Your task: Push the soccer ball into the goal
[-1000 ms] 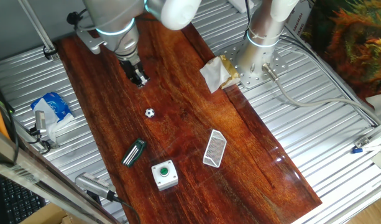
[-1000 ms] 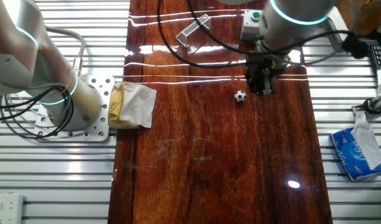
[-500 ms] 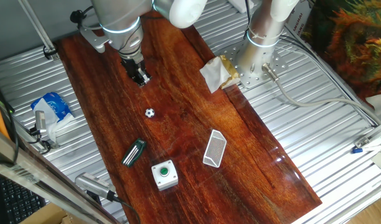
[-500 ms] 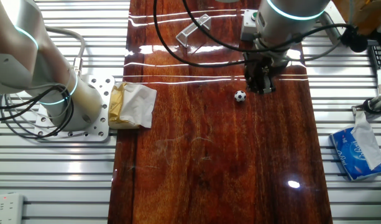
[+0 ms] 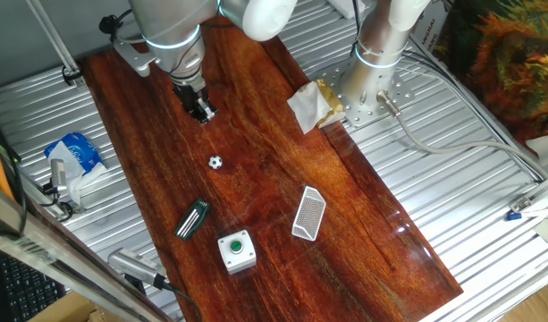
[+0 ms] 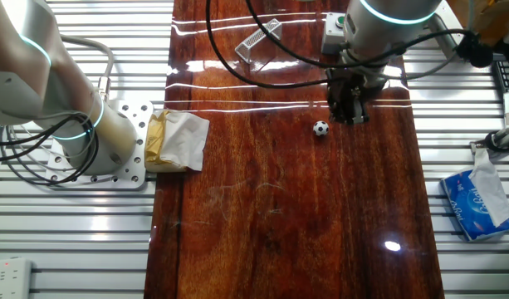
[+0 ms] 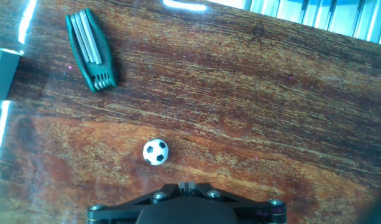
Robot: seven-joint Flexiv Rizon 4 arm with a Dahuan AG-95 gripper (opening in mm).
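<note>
Hand view showed the tiny white soccer ball with black patches (image 7: 155, 152) lying free on the dark reddish wooden table (image 7: 252, 112), just ahead of the black body of the end effector (image 7: 184, 200) and a little toward 10 o'clock from it. Further toward 11 o'clock lay a dark green clip-like bar with pale stripes (image 7: 90, 50), well apart from the ball. The goal was not seen in this view.

From one fixed view, the ball (image 5: 215, 163) sat near the middle of the table, and the small white frame with fine mesh netting (image 5: 308, 214) lay at about 4 o'clock from it, well apart. The end effector (image 5: 202, 112) stood at about 12 o'clock from the ball, so the ball was roughly between the tool and the lower part of the table. This placing probably served the push: the tool was behind the ball, though the goal lay somewhat to the side of that line, so I judged that a corrected approach might be needed. A white box with a green round button (image 5: 237, 249) rested at 6 o'clock from the ball.

The arm pointed the end effector (image 6: 349, 110) down, well above the table surface, beside the ball (image 6: 320, 129) but not touching it. The fingers looked close together and held nothing, yet the exact gap I cannot tell.
</note>
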